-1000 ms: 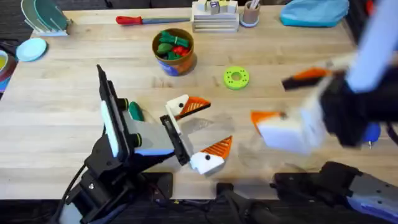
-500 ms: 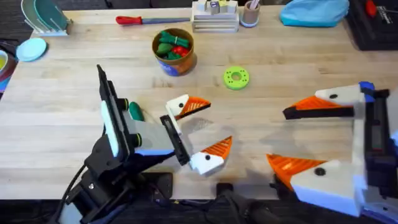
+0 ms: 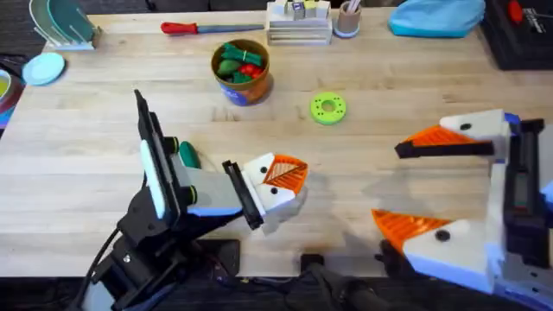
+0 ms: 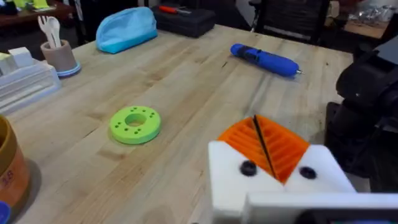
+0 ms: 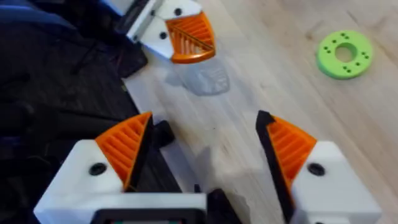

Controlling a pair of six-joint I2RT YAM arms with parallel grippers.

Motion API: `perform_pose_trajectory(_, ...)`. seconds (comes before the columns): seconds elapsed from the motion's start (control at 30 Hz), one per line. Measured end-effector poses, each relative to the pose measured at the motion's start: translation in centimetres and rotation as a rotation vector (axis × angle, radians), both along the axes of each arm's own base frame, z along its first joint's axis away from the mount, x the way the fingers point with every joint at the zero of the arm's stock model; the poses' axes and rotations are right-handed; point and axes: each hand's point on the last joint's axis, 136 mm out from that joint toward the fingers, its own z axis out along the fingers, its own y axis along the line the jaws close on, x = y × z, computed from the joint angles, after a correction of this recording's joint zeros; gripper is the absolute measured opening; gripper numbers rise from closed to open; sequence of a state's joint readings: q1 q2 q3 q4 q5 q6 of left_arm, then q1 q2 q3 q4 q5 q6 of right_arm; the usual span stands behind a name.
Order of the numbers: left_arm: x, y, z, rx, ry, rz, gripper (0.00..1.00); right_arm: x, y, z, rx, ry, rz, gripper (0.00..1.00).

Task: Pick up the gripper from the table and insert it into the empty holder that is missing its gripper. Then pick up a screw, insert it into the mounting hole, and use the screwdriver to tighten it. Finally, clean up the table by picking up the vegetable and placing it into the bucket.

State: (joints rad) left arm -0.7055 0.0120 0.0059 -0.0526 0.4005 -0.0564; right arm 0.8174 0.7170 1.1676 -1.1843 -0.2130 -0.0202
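On the table (image 3: pixel 86 194), the right gripper (image 3: pixel 390 186) is held spread wide and the left gripper (image 3: pixel 289 175) is pressed together. The bucket (image 3: pixel 244 85) is seen farther back, and the vegetable (image 3: pixel 187 155) just beside the left arm. It should probably be pinched gently across its middle.

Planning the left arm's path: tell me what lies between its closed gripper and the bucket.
Overhead, only bare table separates the left gripper from the bucket. The green disc sits off to the side, clear of that line.
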Motion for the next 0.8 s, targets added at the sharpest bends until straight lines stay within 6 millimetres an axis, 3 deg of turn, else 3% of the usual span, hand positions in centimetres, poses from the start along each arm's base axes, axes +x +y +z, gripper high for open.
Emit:
perform_pose_trajectory(0.2, 0.0, 0.0, 0.0, 0.0, 0.0, 0.0, 0.006, 2.6, -2.0, -0.3, -0.06, -0.056, -0.159, 0.993)
perform_pose_trajectory(0.33, 0.0, 0.0, 0.0, 0.0, 0.0, 0.0, 0.006, 5.5, -5.1, -0.4, -0.12, -0.099, -0.385, 0.993)
perform_pose_trajectory(0.6, 0.0, 0.0, 0.0, 0.0, 0.0, 0.0, 0.006, 9.8, -15.2, -0.6, -0.283, -0.13, -0.956, 0.994)
perform_pose_trajectory(0.8, 0.0, 0.0, 0.0, 0.0, 0.0, 0.0, 0.006, 11.8, -23.0, -2.6, -0.415, 0.002, -1.315, 0.992)
